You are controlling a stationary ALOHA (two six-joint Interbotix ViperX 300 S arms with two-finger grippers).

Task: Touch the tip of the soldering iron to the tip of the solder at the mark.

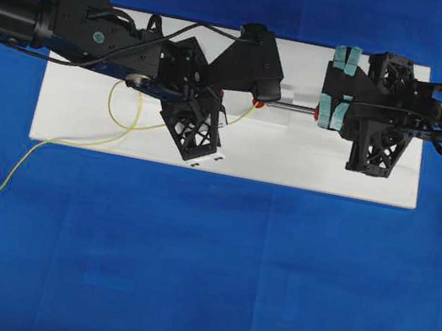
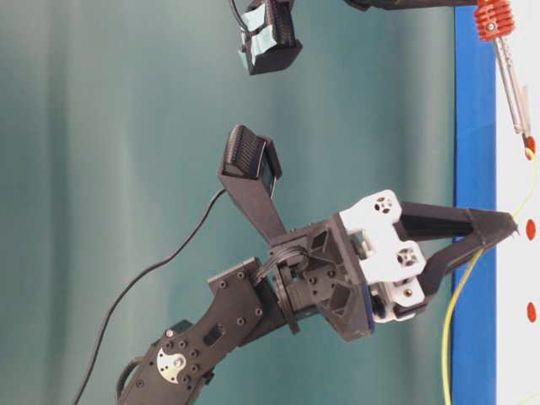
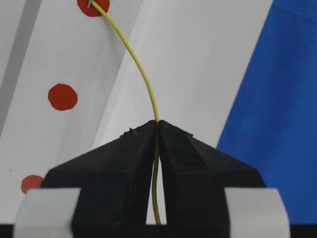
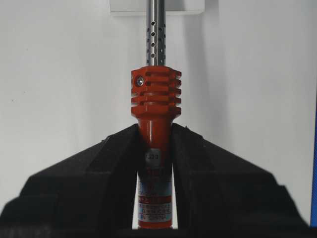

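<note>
The thin yellow solder wire (image 3: pixel 143 74) is pinched between the closed black jaws of the left gripper (image 3: pixel 157 124), its free end laid on a red round mark (image 3: pixel 93 7) on the white board (image 1: pixel 291 156). The slim soldering iron with the ribbed red-orange handle (image 4: pixel 154 144) is clamped in the right gripper (image 4: pixel 154 131), its metal shaft stretched toward that mark. 2 more red dots are seen nearby.

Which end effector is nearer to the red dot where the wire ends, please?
Left. The left end effector pinches the yellow wire just short of the red dot; the right end effector grips the soldering iron handle, a shaft's length away.
</note>
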